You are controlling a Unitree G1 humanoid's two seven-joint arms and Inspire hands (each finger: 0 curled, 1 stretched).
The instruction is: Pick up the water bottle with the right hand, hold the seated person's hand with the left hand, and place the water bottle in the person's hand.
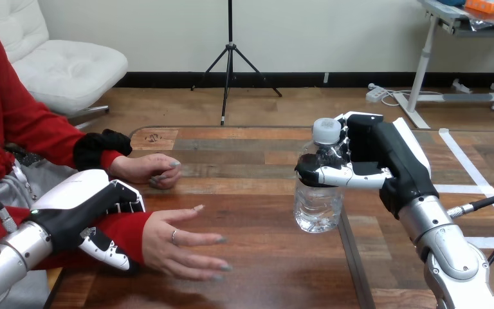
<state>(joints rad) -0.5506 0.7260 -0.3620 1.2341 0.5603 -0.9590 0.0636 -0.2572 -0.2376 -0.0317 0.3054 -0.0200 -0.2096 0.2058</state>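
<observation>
From the head view, my right hand (pixel 373 154) is clamped on the clear plastic water bottle (pixel 317 207). The fingers and thumb wrap its shoulder just under the white screw cap (pixel 326 131). The bottle stands upright over the middle of the wooden table (pixel 264 277), and its base hangs clear of the wood.

My left hand (pixel 87 209) is at the lower left, closed round the person's wrist in its red sleeve (pixel 128 226), fingers over the top and thumb underneath. The person's open hand (pixel 180 246) reaches out past it with straight fingers, low over the table and well apart from the bottle. The person's other hand (pixel 146 169) lies loosely curled on the table farther back.

The open hand does not look turned palm-up. If I set the bottle down on it as it lies, the bottle could roll off the fingers. My grip is also high on the bottle, so the body could swing or slip as I carry it across. Squeezing the wrist too hard is a further risk.

The bottle is capped, so nothing should spill. It looks to hold water, but I cannot read the level.
</observation>
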